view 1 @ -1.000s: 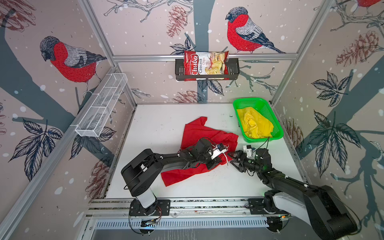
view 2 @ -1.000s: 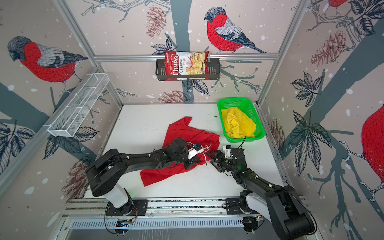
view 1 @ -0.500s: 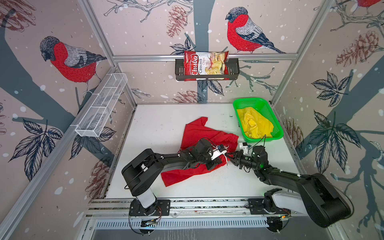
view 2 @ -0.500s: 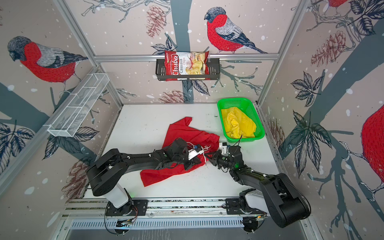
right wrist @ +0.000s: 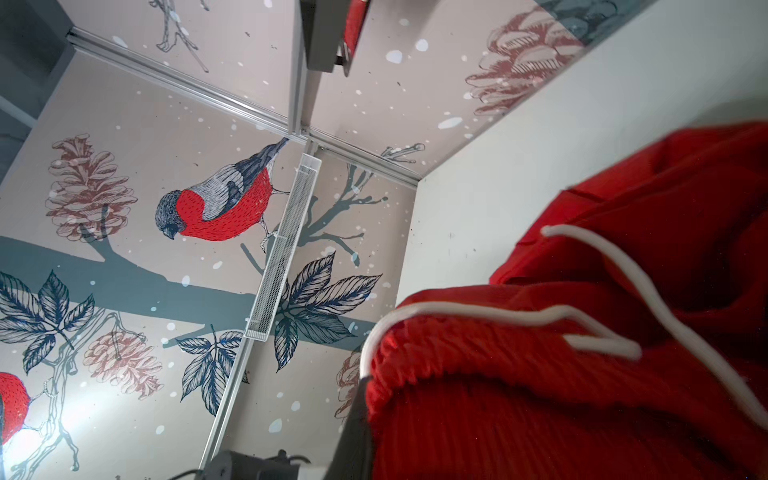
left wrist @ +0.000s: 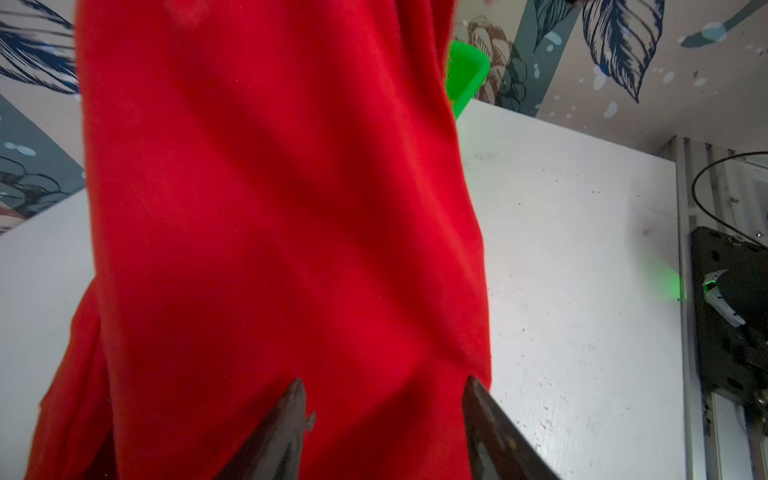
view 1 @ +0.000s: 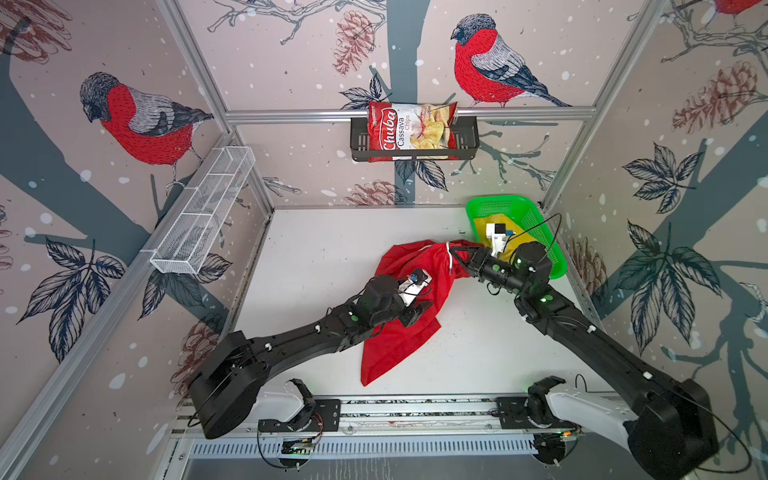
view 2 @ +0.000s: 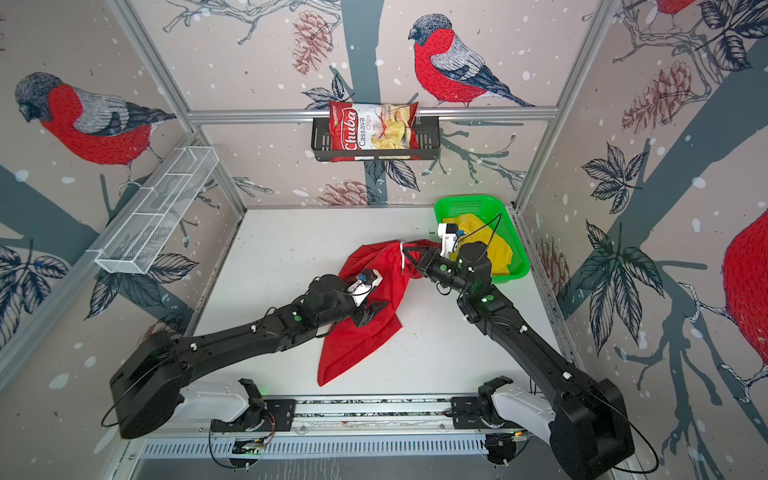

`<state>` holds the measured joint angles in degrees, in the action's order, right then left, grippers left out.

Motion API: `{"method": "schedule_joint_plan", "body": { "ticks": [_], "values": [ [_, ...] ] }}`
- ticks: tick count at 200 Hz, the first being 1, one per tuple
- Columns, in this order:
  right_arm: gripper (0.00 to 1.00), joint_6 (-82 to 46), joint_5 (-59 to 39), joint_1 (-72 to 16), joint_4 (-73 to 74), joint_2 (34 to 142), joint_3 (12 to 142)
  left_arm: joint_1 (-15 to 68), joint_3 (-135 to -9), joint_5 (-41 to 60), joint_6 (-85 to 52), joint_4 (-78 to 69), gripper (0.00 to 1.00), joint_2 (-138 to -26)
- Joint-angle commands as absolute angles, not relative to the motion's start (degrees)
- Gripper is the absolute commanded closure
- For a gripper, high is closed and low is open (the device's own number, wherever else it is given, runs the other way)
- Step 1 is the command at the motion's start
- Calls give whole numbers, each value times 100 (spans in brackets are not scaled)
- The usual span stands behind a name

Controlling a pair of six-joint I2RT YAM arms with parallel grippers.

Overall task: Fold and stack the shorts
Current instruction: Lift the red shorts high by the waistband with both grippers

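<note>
1. In both top views the red shorts (view 1: 401,345) run as one long diagonal band. The waistband is raised beside the green basket (view 1: 498,201) at the far right of the table (view 1: 332,249), and the hem trails on the table towards the front rail. My right fingers (view 1: 455,251) are clenched on that waistband, by the drawstring. The yellow shorts (view 1: 525,239) lie crumpled in the basket, partly behind my right wrist.
2. In the same views, my left fingers (view 1: 422,309) sit released at the middle of the band. I cannot tell whether they touch the cloth. This arm is the nearer one to the free lower half, and the hem lies frontward of it.
3. In the left wrist view the two dark fingers stand apart with nothing pinched. The red cloth (left wrist: 270,208) hangs as a sloping sheet just ahead of them, its length running away from the camera.
4. In the right wrist view the ribbed waistband (right wrist: 498,395) is bunched against one finger's edge, and the white drawstring (right wrist: 582,318) loops across it.
5. I judge that the next move depends on that axis. My left fingers must travel along the band to a free end before I can spread the shorts flat.
</note>
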<state>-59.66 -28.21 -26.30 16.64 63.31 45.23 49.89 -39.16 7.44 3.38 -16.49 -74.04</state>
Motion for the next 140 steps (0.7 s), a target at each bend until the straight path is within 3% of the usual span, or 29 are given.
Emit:
{"method": "schedule_joint_plan", "body": {
  "ticks": [1,44,140],
  "values": [
    [94,-5527,-2449,-2782,1553,6519,5135,4983,-3684,497,238,-2237,39,-7057],
    [97,-5170,-1736,-3145,1702,6692,6103,4981,-3399,245,276,-2341,34,-6491],
    [99,-3863,715,-4223,1733,6888,7533,5057,-3272,263,188,-2431,34,-6587]
  ]
}}
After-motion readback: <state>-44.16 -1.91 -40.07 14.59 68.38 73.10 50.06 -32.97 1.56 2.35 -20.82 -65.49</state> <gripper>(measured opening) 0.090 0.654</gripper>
